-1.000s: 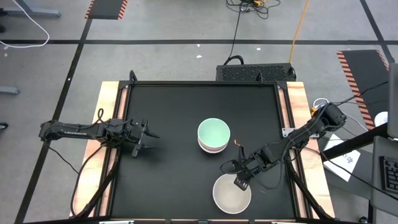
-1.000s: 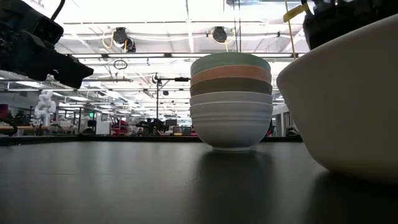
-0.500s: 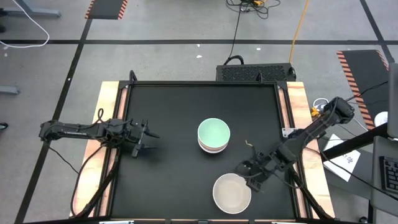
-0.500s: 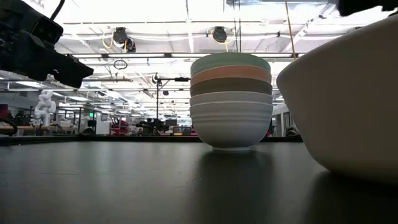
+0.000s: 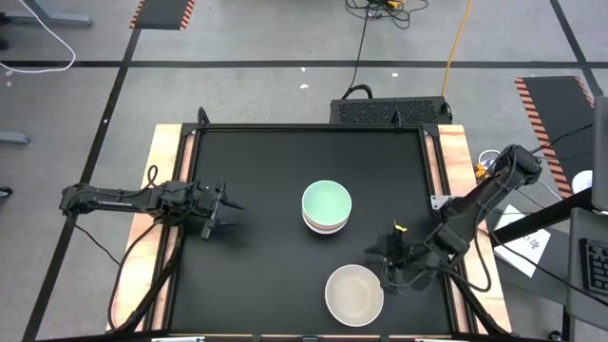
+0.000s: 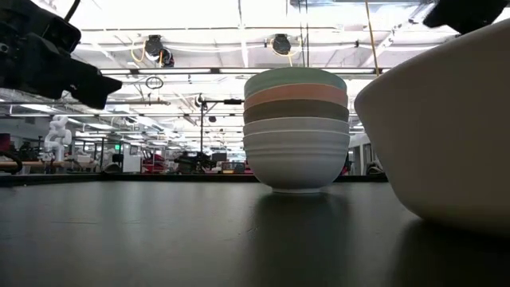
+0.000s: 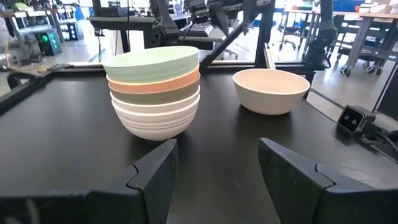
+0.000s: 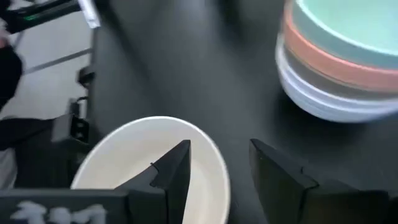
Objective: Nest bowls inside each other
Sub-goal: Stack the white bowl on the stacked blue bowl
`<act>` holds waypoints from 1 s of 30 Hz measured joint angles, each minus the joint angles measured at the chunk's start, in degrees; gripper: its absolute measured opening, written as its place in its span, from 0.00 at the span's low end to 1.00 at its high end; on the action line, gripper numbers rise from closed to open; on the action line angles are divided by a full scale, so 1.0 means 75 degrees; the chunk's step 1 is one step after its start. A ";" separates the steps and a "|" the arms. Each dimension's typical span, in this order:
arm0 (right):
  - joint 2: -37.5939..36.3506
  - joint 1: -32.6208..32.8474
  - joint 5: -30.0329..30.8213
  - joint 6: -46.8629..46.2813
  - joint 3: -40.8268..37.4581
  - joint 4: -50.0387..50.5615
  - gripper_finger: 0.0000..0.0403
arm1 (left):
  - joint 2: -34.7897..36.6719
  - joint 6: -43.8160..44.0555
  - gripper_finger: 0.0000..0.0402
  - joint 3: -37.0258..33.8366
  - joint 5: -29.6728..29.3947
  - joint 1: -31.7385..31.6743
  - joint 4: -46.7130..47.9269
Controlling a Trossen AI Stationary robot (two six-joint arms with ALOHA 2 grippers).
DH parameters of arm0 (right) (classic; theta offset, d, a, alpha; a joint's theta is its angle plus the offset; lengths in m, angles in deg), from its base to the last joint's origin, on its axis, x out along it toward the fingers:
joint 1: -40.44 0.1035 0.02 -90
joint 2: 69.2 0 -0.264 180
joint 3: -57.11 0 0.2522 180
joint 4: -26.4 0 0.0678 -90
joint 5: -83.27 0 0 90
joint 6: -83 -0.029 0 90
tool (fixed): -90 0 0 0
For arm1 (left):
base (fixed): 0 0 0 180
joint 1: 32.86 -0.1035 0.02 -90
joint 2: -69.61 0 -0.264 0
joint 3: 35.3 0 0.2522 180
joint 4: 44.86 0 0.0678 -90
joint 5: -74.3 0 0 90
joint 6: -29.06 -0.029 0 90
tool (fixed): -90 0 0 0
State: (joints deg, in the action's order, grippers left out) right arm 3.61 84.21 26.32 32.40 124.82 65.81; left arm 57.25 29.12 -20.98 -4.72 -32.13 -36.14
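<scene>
Jaws on both arms stand parted and hold nothing. On the right arm, the right gripper (image 5: 389, 258) hangs well above the black surface (image 5: 256, 180) beside the rim of the cream-beige bowl (image 5: 354, 294), and in the right wrist view its two dark fingers (image 8: 174, 168) frame that bowl's edge without closing on it. This bowl sits alone, mouth up, near the front edge of the surface toward the right side. Close by, toward the middle of the surface, stands the stack of nested bowls (image 5: 327, 208): the mint green bowl (image 7: 152, 62) on top, the salmon-orange bowl (image 7: 158, 84) under it, then the grey-brown bowl (image 7: 158, 98), and two white bowls (image 7: 158, 118) at the bottom. The stack stands upright and apart from the single bowl, with bare surface between them. At the left side of the surface waits the left gripper (image 5: 220, 211), low and well away from the stack, its fingers (image 7: 155, 174) pointed toward the bowls.
</scene>
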 joint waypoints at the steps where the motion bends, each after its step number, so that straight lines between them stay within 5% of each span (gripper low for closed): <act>1: 0.0003 0.0019 -0.0006 0.0174 0.0000 -0.0121 0.38 | 0.0000 0.0028 0.56 0.0000 0.0000 0.0003 0.0020; 10: 0.0050 -0.0078 -0.0219 0.0269 0.0000 -0.0658 0.38 | -0.0001 0.0038 0.56 0.0000 0.0000 0.0003 0.0064; 18: 0.0138 0.0143 -0.0739 0.2037 -0.0646 -0.2808 0.38 | -0.0002 -0.0103 0.56 0.0000 0.0000 0.0000 0.0156; 30: -0.0003 -0.0677 -0.2903 -0.1350 -0.0720 -0.0682 0.42 | -0.0002 -0.0115 0.56 0.0003 0.0002 0.0003 0.0307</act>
State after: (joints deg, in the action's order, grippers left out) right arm 3.59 79.13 4.55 22.27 119.42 60.70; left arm 57.23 28.26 -20.96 -4.70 -32.11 -33.83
